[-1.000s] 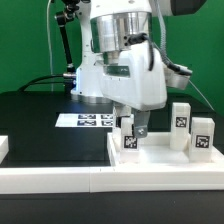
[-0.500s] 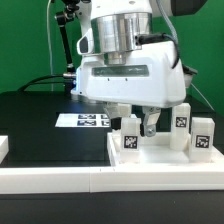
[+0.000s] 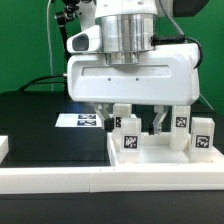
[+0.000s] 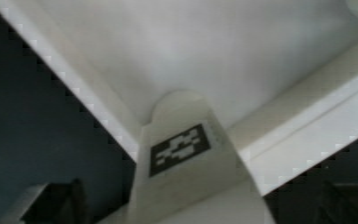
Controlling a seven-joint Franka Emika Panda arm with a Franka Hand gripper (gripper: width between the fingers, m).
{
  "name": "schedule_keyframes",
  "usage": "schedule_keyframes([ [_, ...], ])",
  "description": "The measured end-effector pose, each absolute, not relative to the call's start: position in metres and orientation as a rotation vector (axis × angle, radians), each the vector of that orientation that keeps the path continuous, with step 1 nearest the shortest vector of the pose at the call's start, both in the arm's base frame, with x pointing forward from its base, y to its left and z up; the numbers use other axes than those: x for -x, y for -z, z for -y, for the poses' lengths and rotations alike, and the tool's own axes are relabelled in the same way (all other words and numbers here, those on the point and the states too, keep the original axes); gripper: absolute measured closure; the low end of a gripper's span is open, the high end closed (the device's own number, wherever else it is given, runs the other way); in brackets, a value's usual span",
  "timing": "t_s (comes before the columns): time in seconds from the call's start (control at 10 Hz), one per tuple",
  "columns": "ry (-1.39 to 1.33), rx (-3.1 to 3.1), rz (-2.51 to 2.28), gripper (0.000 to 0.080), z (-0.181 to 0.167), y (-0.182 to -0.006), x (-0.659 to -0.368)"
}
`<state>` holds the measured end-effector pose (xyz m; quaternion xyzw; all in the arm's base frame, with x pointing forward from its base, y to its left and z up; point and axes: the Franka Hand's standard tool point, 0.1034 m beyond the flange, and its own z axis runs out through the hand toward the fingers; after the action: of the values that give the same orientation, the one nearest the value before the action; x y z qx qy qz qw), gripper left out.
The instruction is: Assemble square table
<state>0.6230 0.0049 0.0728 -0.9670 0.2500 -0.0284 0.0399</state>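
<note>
The square table's white slab point(image 3: 165, 157) lies flat at the exterior view's right, with white tagged legs standing on it. One leg point(image 3: 128, 137) stands at the slab's near-left corner. My gripper point(image 3: 133, 127) hangs over it, open, with a dark finger on each side and clear of it. Two more legs point(image 3: 181, 122) point(image 3: 203, 136) stand further to the exterior view's right. In the wrist view the tagged leg point(image 4: 185, 152) rises between my gripper's point(image 4: 197, 212) spread fingertips point(image 4: 51, 205), with the slab point(image 4: 247, 50) beyond it.
The marker board point(image 3: 82, 120) lies flat on the black table point(image 3: 40, 125) at the exterior view's left of the slab. A long white rail point(image 3: 60, 181) borders the table's front edge. The arm's white body fills the space above the slab.
The gripper has turned about its upright axis, so its broad face now shows to the exterior camera. Its fingers now straddle the near-left leg. The legs and slab have not moved.
</note>
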Motion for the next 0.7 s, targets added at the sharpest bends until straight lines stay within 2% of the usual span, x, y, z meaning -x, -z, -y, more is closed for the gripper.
schedule_keyframes([
  [0.7, 0.102, 3.11, -0.112, 0.015, -0.0029, -0.0725, -0.6229],
])
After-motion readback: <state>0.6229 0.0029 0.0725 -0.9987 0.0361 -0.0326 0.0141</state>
